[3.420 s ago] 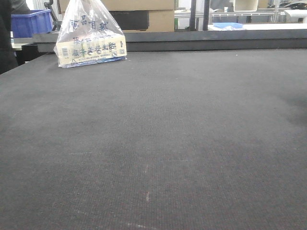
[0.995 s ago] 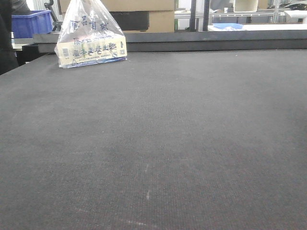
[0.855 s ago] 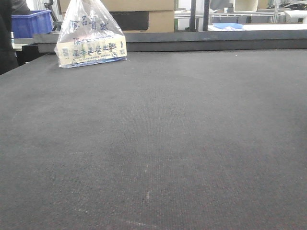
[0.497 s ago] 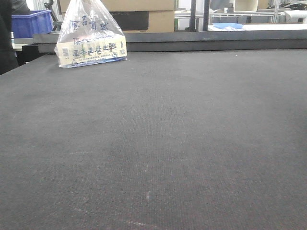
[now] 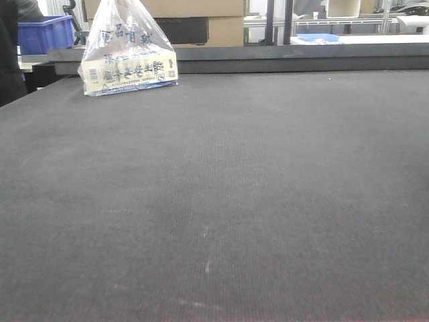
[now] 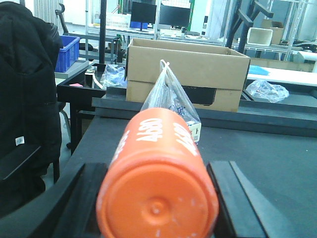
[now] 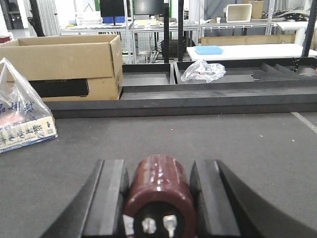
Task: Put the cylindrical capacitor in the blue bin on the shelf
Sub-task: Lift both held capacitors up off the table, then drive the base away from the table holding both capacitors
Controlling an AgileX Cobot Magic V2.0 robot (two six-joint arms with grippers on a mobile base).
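In the right wrist view, my right gripper is shut on the cylindrical capacitor. It is a glossy dark red can with two metal terminals on the end facing the camera, and it hangs above the dark table top. In the left wrist view, my left gripper is shut on an orange cylinder printed with white "4680". Neither gripper shows in the front view. The shelf and its blue bin are out of view.
A clear plastic bag of printed packets stands at the far left of the dark table. Behind the table's raised back edge sits a cardboard box. A blue crate and a dark jacket are off to the left.
The front view has drifted only slightly. A faint shadow at the right of the table top is gone. The bag has not moved.
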